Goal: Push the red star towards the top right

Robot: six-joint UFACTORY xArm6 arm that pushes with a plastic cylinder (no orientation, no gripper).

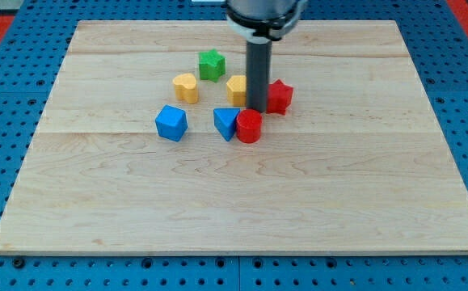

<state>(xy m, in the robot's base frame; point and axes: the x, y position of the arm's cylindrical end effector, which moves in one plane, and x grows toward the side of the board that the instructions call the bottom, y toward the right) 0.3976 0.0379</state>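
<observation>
Sitting right in the middle of the block cluster, my tip [257, 111] is planted on the wooden surface [234, 194] with the dark rod going straight up to the arm housing at the view's top. No fingers on this rig at all, just the bare rod, so nothing is open, closed or held.

The red star [280, 97] is just to the view's right of the rod, touching it or as good as; I can't tell if there's a sliver of a gap. It sits in the upper half of the surface, a bit right of centre.

On the rod's other side, the view's left, there's a yellow block [237, 89], partly hidden behind the rod, so its shape is hard to call. Right below my tip is a red cylinder [249, 127], and pressed against its left side is a blue block [226, 122] that looks like a wedge or triangle.

Further to the view's left: a yellow heart [186, 87], a blue cube [170, 123] below it, and a green star [211, 65] toward the view's top, a little apart from the rest.

Blue pegboard [7, 105] shows all around the surface.
</observation>
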